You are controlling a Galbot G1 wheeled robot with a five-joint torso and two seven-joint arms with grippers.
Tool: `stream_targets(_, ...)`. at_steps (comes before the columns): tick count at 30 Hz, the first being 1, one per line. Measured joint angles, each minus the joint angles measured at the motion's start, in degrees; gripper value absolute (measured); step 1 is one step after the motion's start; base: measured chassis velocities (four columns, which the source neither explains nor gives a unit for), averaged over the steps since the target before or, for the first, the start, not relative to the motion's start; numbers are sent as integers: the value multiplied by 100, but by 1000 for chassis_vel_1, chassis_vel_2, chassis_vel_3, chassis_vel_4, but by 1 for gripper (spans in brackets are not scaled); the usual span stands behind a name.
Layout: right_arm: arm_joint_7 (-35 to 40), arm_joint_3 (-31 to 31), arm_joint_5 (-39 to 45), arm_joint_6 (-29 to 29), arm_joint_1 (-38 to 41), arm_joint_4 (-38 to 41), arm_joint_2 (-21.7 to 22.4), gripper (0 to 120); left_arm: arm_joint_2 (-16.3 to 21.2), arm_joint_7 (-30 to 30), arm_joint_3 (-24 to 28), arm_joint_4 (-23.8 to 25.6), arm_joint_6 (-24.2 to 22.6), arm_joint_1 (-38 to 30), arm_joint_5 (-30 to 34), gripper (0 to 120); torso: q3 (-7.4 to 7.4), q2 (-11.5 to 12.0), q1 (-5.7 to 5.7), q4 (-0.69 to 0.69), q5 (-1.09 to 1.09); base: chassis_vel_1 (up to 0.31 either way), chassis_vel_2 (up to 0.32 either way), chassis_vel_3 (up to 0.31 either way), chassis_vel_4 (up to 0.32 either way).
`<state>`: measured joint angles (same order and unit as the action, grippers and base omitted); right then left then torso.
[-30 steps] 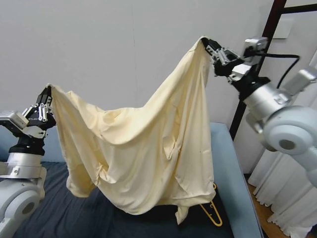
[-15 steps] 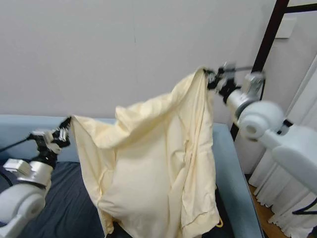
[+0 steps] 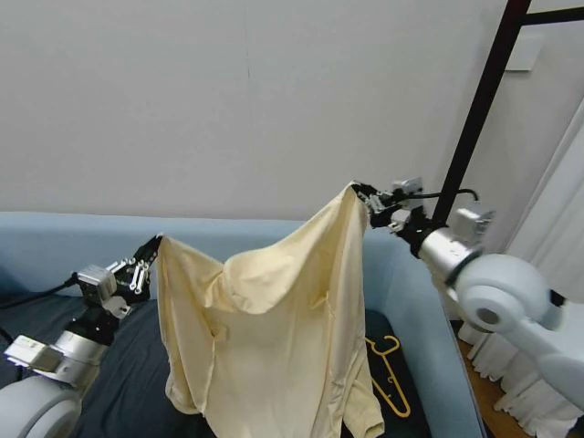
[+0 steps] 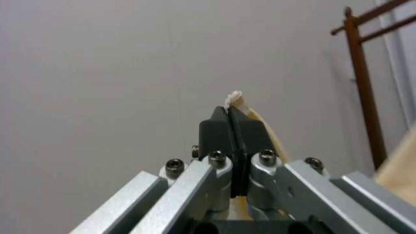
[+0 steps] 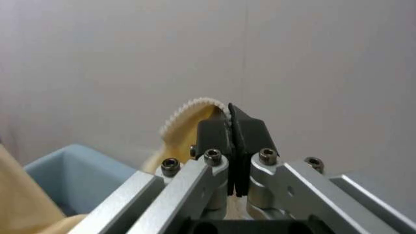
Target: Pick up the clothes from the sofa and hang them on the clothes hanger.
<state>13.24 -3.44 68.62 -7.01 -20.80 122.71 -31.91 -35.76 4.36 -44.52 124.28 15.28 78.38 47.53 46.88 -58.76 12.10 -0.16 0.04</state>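
Far left, reaching the left gripper (image 3: 152, 246) out over the sofa (image 3: 55, 239), fingers clamped on one top edge of the pale yellow garment (image 3: 274, 338). In the left wrist view, squeezing a small tuft of it between closed black pads (image 4: 217, 129).

Against a second ago, holding the two pinch points closer together and nearer level, so letting the garment hang as a narrower, deeper drape rather than a wide sheet. Also looking from an unshifted head camera, with more sofa back and wall (image 3: 228, 91) uncovered, so judging both the gap between the grippers and their travel. For the task, probably gathering the lifted garment and lowering it toward the seat; not yet hanging it on anything.

In the middle, sagging in soft folds between the two holds: thin, limp, creased, doubling over itself near the top. Dangling low over the dark blue seat (image 3: 119, 374), perhaps brushing it, hard to tell with the hem running to the frame's edge.

Just right of the hem, leaving a yellow hanger (image 3: 388, 379) lying flat on the seat. Higher and further right, pinching the other top edge with the right gripper (image 3: 360, 193), fingers shut on a ribbed trim (image 5: 188, 105). Far right, reaching across in front of the dark rack post (image 3: 474, 119).
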Motion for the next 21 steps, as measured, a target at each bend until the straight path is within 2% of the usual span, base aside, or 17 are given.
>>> stream_targets(1,258,-225,-70,-192,189,-346,-164,0,107,87,186,-372,-302,-373,108,0,0,-1,-1,0,0,0,0,0,0)
stream_targets(2,258,-225,-70,-192,189,-346,-164,0,107,87,186,-372,-302,-373,108,0,0,-1,-1,0,0,0,0,0,0)
stream_targets(4,861,-1045,-465,-678,817,-1696,-788,0,184,76,898,-1558,-675,-1185,-5,0,7,5,4,4,-4,0,0,0,0)
stream_targets(6,1005,-1533,-749,-858,1093,-2732,-1335,0,118,-59,1296,-2146,-770,-1521,-175,0,12,11,11,15,-15,0,0,0,0)
stream_targets(7,1005,-1533,-749,-858,1093,-2732,-1335,0,118,-59,1296,-2146,-770,-1521,-175,0,12,11,11,15,-15,0,0,0,0)
stream_targets(8,1003,-1715,-857,-946,1117,-3064,-1534,0,36,-128,1446,-2291,-753,-1595,-344,0,12,11,14,19,-4,1,73,39,-41)
stream_targets(9,989,-1842,-958,-1033,1076,-3224,-1632,0,-71,-222,1572,-2343,-720,-1569,-550,0,12,11,14,18,-1,1,73,60,-37)
stream_targets(10,927,-1943,-1097,-1093,950,-3233,-1645,0,-220,-322,1645,-2336,-671,-1421,-806,0,11,11,12,9,-2,11,110,60,-13)
stream_targets(12,808,-2045,-1276,-1127,742,-3076,-1566,0,-431,-437,1691,-2231,-572,-990,-1077,0,9,10,7,7,-13,0,0,0,0)
stream_targets(15,778,-2053,-1306,-1131,638,-2890,-1505,0,-515,-489,1687,-2095,-445,-691,-1190,0,6,8,4,5,-2,0,0,0,0)
stream_targets(21,791,-1991,-1121,-1265,656,-2350,-1339,0,-515,-651,1506,-1807,-235,-360,-1115,0,4,5,2,7,-2,12,-37,-21,29)
